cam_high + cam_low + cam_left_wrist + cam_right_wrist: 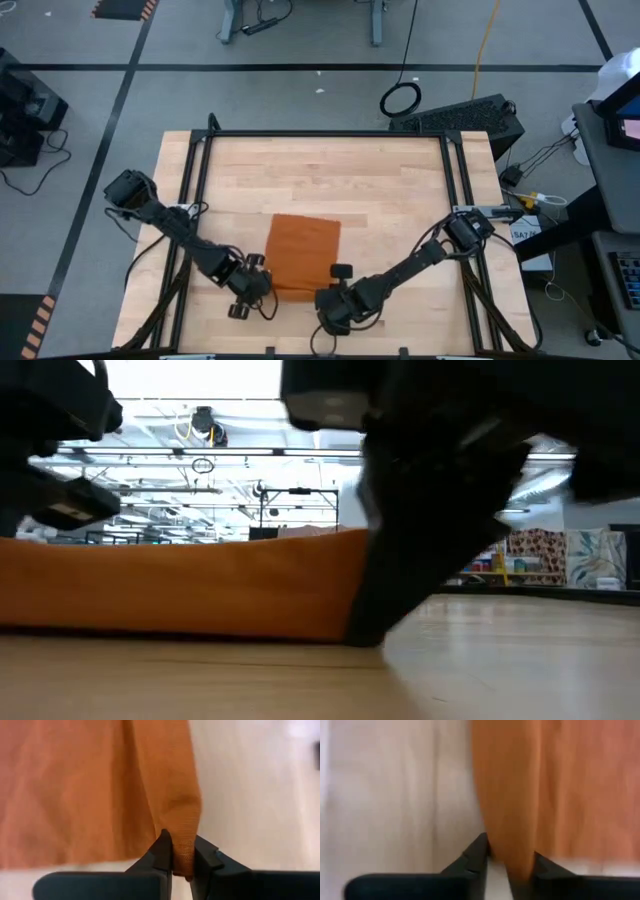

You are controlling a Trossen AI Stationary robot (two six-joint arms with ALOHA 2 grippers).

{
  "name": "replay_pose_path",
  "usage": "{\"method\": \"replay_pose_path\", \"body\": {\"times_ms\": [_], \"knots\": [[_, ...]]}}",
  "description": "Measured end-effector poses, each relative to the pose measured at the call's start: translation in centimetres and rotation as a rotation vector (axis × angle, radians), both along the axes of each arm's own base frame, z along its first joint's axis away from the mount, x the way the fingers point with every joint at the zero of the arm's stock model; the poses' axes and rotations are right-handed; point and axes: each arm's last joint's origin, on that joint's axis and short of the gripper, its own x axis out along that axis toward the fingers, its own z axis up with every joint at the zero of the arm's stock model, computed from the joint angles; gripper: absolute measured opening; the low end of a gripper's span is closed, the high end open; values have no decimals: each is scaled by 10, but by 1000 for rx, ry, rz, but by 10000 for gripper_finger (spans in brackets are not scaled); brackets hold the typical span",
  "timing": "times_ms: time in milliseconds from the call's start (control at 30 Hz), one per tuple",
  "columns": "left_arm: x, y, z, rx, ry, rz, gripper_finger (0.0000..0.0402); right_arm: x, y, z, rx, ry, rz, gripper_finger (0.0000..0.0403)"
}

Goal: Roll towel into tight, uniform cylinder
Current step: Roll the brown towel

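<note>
As seen from above, the towel (303,253) is laid flat on the near middle of the wooden table (320,170), with its near edge doubled into a thicker fold. The left gripper (262,283) is placed at the near left corner of the towel. In the left wrist view its two fingers (162,852) are nearly closed, and a raised ridge of orange cloth (182,852) is pinched between them. The right gripper (333,285) is placed at the near right corner. In the right wrist view its fingers (479,851) stand a little apart with the folded edge of the towel (512,845) lying between them; whether the cloth is actually gripped cannot be told. In the low view the fold is shown as a long orange band (180,585) resting on the tabletop, with a dark finger (400,575) set against its right end. No containers are shown on the table.
</note>
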Motion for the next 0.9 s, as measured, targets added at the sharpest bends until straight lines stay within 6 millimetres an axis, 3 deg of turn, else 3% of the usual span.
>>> {"method": "replay_pose_path", "body": {"times_ms": [200, 400, 467, 600, 767, 900], "knots": [[9, 8, 1, -137, 67, 35, 35, -21, 13, 23, 2, 8, -41, 140], [15, 19, 0, -156, 79, 117, 34, -33, 44, 40, -125, -265, -42, 201], [14, 22, -2, -168, 105, 149, 34, -32, 53, 36, -161, -352, -62, 217], [13, 21, -2, -176, 121, 173, 35, -30, 57, 14, -196, -347, -83, 255], [13, 20, -2, -179, 125, 192, 40, -20, 48, -10, -227, -335, -147, 290], [12, 18, -2, -161, 112, 192, 41, -11, 38, -17, -237, -326, -172, 288]]}}
